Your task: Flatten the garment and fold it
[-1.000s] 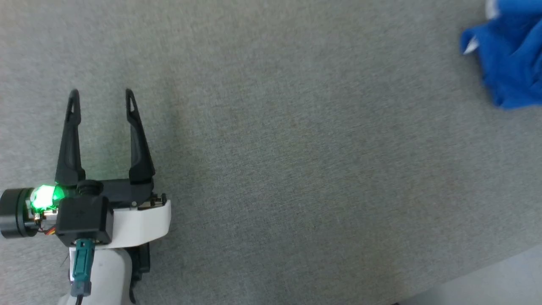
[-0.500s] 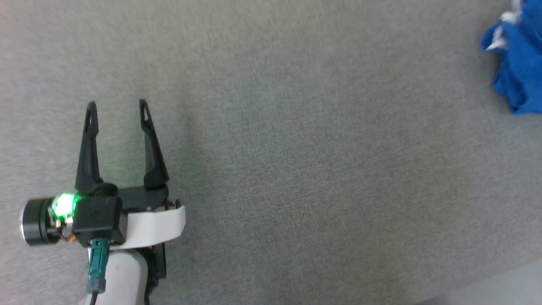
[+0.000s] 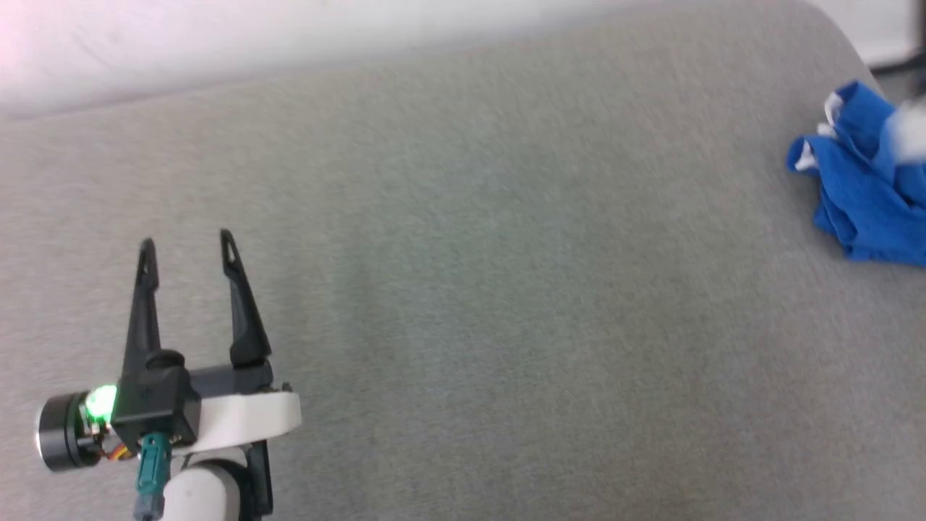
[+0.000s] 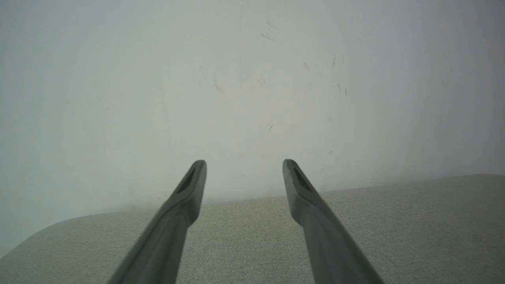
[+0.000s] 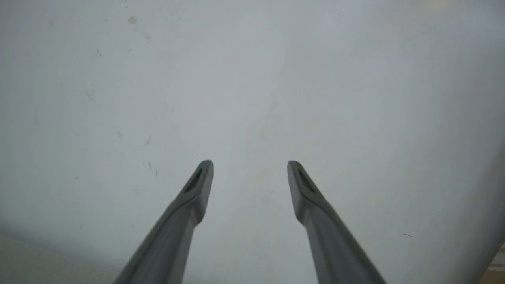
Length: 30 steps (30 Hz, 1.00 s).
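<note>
The shorts (image 3: 864, 195) lie crumpled at the table's (image 3: 470, 289) right edge. They look soft, light and slippery, so likely best pinched at an outer hem, not the bunched middle. The left gripper (image 3: 187, 242), over the table's left, is spread and empty; the right gripper (image 5: 250, 163) is likewise spread and empty.

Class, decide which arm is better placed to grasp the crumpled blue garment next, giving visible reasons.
Right, probably: the garment lies bunched at the head view's right edge, far from the left gripper at lower left.
</note>
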Tool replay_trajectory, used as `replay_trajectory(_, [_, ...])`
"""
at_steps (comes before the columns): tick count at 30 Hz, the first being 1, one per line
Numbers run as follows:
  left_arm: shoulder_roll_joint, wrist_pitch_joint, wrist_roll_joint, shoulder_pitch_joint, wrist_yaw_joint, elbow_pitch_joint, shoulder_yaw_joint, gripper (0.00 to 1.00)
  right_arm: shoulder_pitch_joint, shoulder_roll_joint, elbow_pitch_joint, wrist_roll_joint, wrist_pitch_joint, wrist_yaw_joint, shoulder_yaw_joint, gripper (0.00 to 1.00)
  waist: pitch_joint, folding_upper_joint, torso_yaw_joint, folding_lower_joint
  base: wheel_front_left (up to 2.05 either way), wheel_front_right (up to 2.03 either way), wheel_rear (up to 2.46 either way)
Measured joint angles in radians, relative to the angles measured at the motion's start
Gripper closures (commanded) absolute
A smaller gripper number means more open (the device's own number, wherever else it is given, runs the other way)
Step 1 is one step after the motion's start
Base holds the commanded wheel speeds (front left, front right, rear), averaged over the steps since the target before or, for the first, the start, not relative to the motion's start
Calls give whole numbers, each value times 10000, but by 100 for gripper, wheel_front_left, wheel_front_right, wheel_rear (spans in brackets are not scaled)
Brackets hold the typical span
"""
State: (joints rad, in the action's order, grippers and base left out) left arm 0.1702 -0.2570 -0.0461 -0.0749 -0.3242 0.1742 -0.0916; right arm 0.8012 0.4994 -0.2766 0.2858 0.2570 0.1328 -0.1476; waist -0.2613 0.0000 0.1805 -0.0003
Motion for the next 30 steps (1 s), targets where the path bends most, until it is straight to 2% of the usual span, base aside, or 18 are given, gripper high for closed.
replay_trajectory(3, [-67, 0, -2, 176, 163, -88, 56, 0, -1427, -959, 1220, -176, 2, 0, 408, 0, 389, -1, -223, 0, 0, 0, 0])
replay_trajectory(6, [-127, 0, -8, 291, 366, -184, 65, 0, -2655, -1787, 1873, -295, 2, 0, 686, 0, 754, 0, -439, 1, 0, 0, 0])
replay_trajectory(11, [-255, 0, -134, 541, 857, -357, 65, 0, -4766, -2930, 2071, -393, 0, -4, 1162, 0, 1334, 0, -793, 1, 0, 0, 0])
replay_trajectory(15, [-353, 2, -167, 819, 1233, -487, 127, 0, -6222, -3517, 2153, -539, 0, -8, 1511, 0, 1776, 0, -1058, 1, 0, 0, 0])
replay_trajectory(23, [-512, 0, -174, 1445, 1722, -788, 520, 0, -8134, -4034, 2792, -861, 0, -12, 1996, 0, 2471, 1, -1597, 1, 0, 0, 0])
replay_trajectory(28, [-660, 0, -171, 1561, 1906, -959, 694, 0, -8227, -4038, 2834, -1037, 2, -12, 2013, 0, 2615, 1, -1672, 2, 0, 0, 0])
replay_trajectory(29, [-681, 6, -159, 1560, 1912, -965, 709, 100, -8227, -4031, 2819, -1074, -8, -12, 2008, 100, 2617, 1, -1674, 2, 0, 0, 0])
replay_trajectory(30, [-681, 13, -157, 1558, 1912, -965, 702, 100, -8226, -4036, 2823, -1074, -12, -12, 2015, 100, 2618, 1, -1674, 3, 0, 0, 0])
